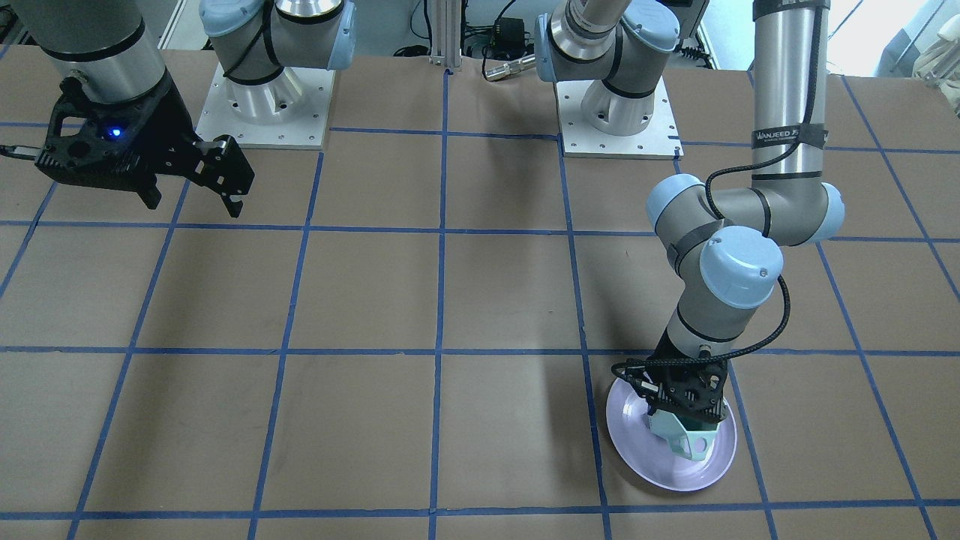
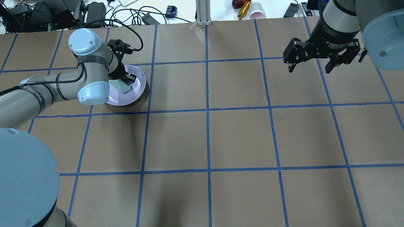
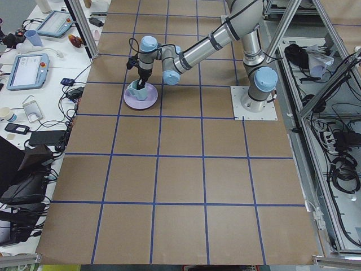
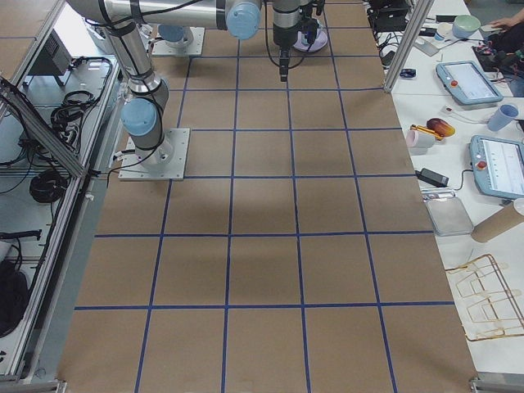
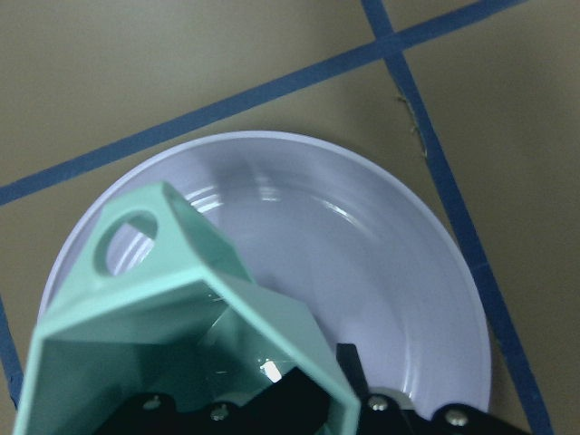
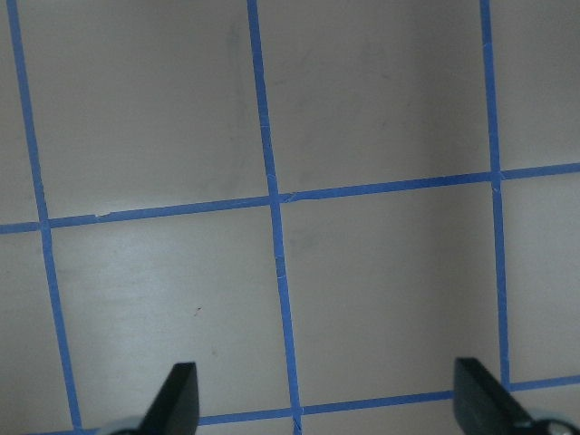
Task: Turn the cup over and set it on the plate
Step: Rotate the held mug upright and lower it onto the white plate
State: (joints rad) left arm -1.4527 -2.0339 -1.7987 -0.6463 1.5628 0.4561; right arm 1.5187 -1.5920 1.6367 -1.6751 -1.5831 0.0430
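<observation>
We see the left gripper (image 1: 677, 417) clamped on the cup (image 1: 688, 439), with one finger (image 5: 349, 362) outside the wall and the other side dark inside the mouth. The cup sits over the plate (image 1: 675, 474), tilted, mouth toward the wrist camera. In the left wrist view its loop handle (image 5: 127, 237) points to 11 o'clock. We cannot tell whether the base touches the plate.

In the overhead view the plate (image 2: 140, 82) is at about 10 o'clock on the table (image 2: 240, 138), and the cup (image 2: 122, 86) is left of plate centre.

The right gripper (image 2: 311, 67) hangs at about 2 o'clock, well apart from both. Its jaws are spread wide with nothing between them, only the blue tape grid (image 6: 276, 263) below.
</observation>
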